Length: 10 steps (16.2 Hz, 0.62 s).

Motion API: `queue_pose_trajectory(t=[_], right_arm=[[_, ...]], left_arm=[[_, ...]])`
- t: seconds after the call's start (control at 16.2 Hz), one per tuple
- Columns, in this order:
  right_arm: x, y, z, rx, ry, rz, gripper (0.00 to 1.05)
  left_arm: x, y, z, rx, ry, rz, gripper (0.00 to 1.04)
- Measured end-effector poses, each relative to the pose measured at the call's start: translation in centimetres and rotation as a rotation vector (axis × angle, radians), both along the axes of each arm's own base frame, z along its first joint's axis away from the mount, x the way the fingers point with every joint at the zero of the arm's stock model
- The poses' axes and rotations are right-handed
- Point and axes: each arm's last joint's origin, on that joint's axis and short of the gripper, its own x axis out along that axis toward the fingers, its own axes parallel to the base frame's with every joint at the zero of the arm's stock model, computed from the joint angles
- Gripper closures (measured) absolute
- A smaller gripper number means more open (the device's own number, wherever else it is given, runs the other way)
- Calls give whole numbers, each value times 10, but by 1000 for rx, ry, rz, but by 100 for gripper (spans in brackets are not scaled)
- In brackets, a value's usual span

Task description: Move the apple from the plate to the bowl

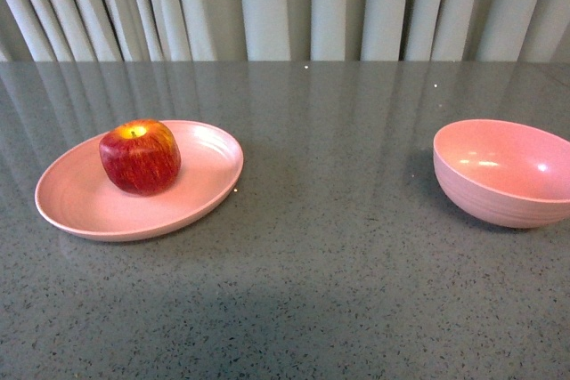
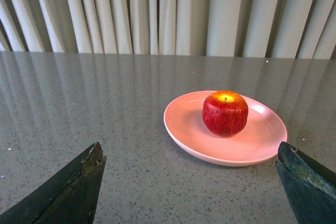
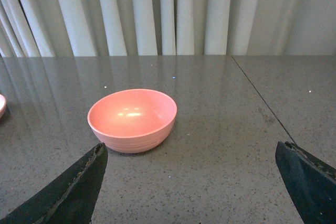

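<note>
Apple [image 1: 140, 157] sat on the plate [image 1: 80, 206], the empty bowl [image 1: 503, 175] well apart from it. Left claw [image 2: 190, 150], released, faced the plate, likely for pickup; right claw [image 3: 191, 148] also released.

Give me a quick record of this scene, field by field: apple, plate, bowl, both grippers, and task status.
apple: on the plate, stem up
plate: on the grey table, robot's left side
bowl: empty, upright, robot's right side, apart from the plate
left gripper: open, empty, facing the plate
right gripper: open, empty, facing the bowl
task status: apple not yet picked up
</note>
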Motion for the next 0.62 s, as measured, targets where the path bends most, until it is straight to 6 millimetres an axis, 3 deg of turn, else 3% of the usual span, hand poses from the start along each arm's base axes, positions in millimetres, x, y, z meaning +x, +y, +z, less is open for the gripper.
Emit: queue_pose_trajectory(t=[0.62], right_arm=[[0,0,0,0,0,0,7]], left_arm=[[0,0,0,0,0,0,7]])
